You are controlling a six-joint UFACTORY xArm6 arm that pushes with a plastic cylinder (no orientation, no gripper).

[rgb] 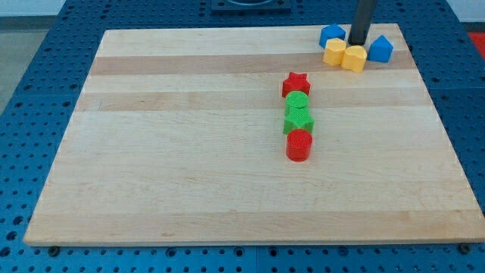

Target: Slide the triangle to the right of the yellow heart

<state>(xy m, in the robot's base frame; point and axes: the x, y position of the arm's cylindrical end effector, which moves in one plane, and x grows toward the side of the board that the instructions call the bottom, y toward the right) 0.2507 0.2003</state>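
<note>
Board: a pale wooden board [189, 152] lies on a blue perforated table [30, 114]; most of its surface is bare, and the blocks sit in two groups.

Middle column: four blocks stand in a short line running from the view's top to its bottom, each touching the next. The red star [295, 83] is uppermost, then a rounded green block [298, 101], then a green block [298, 120] whose shape cannot be told for certain, then the red cylinder [299, 145] at the lower end.

Corner group: four blocks cluster near the board's upper right corner, well apart from the column.

Blue block, left: a blue block [332, 34] of unclear shape sits at the group's left, just above the yellow pair.

Yellow pair: the yellow block [334, 51] and the yellow heart [354, 58] sit side by side, touching.

Rod: the dark rod comes down from the view's top; my tip [358, 42] rests just above the yellow heart, between the two blue blocks.

Triangle: the blue triangle [380, 49] sits at the group's right, just beside the yellow heart on its right side.

Claw: the arm carries none, only the plain rod, so no opening or closing can be told.
</note>
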